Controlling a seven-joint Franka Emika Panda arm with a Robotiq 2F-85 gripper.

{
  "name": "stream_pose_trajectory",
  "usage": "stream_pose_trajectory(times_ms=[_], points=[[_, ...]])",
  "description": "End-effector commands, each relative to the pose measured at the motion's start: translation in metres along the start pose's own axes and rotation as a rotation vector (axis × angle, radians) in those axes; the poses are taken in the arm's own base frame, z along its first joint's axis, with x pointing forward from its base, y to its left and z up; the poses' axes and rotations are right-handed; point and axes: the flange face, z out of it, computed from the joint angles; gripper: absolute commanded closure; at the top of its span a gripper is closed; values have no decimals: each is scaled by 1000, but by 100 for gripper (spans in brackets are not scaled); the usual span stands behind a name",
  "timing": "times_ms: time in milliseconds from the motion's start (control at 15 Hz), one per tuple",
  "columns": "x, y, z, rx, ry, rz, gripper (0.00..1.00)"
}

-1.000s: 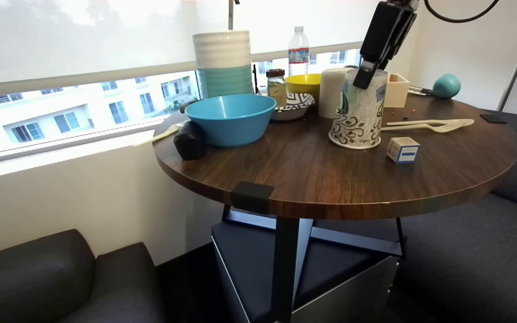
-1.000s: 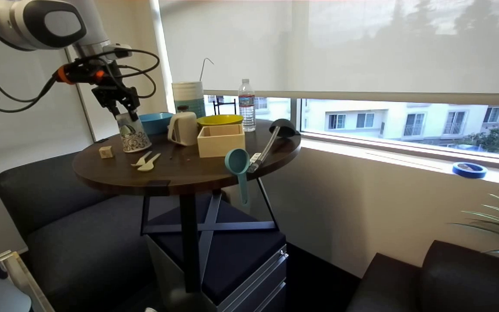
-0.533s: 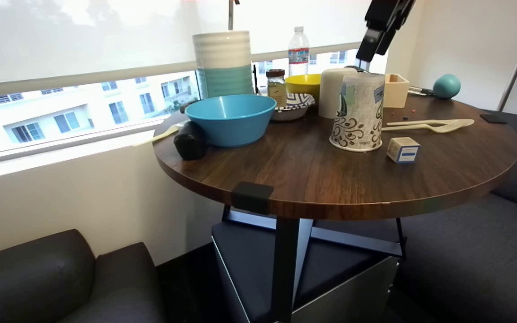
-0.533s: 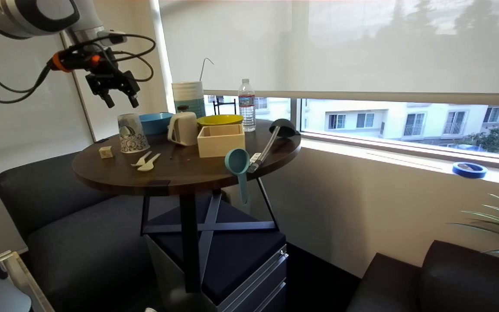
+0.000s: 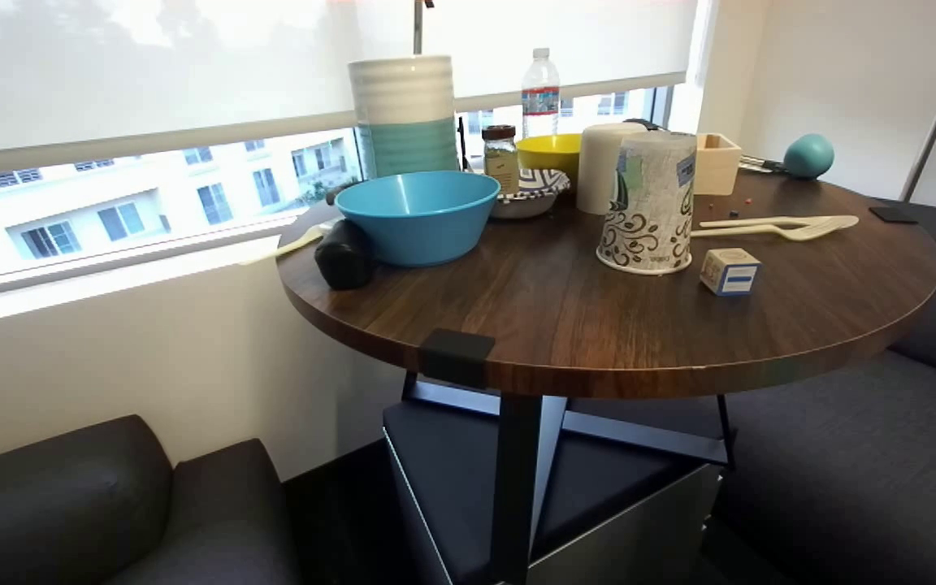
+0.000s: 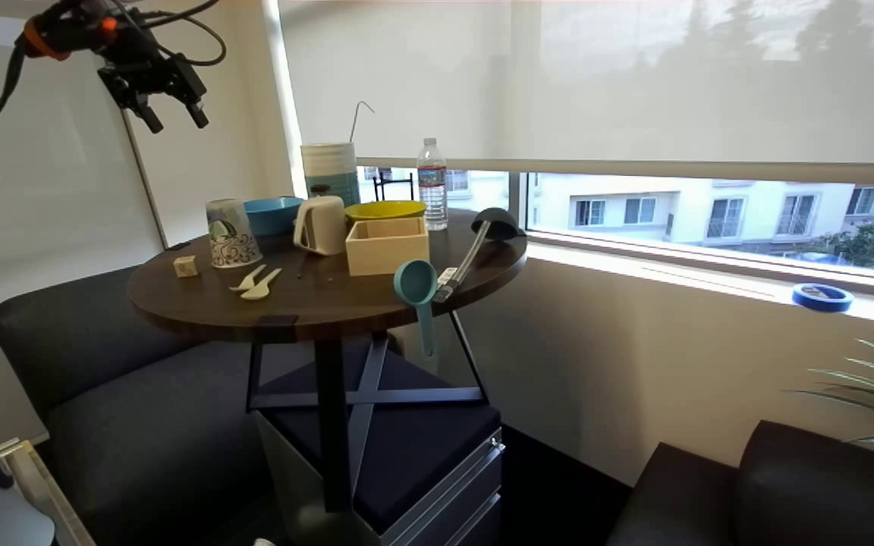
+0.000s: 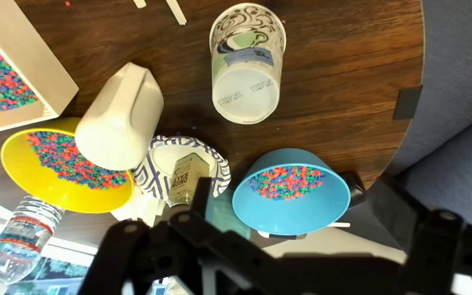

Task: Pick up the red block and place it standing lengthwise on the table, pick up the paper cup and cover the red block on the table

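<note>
Upside down on the dark round table [image 5: 565, 325], wide rim down, stands the white doodled paper cup [image 5: 648, 203], which shows in both exterior views and, from above, in the wrist view [image 7: 246, 65]. No red block can be seen in any view; it is hidden or out of view. My gripper [image 6: 177, 121] hangs in the air well above the table and the cup, its two fingers apart and nothing between them. In the wrist view the gripper [image 7: 299, 192] also has its fingers widely spread, with a blue bowl far below between them.
A small cube [image 5: 730, 271] and pale plastic cutlery [image 5: 793, 227] lie beside the cup. Around it stand a blue bowl [image 5: 418, 219], a white mug [image 6: 322, 226], a wooden box [image 6: 388, 250], a yellow bowl [image 7: 68, 196], a seasoning jar [image 5: 501, 162] and a water bottle [image 6: 432, 186].
A second ago the gripper was around the cup's upper end. It has opened, let go and risen away, leaving the cup standing; it is now out of one exterior view.
</note>
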Motion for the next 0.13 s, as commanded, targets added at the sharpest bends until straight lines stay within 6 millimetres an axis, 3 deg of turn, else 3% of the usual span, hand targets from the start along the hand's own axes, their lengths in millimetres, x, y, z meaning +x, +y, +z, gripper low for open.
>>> stream_pose_trajectory(times_ms=[0, 67], points=[[0, -1, -3, -1, 2, -1, 0], [0, -1, -3, -1, 3, -1, 0]])
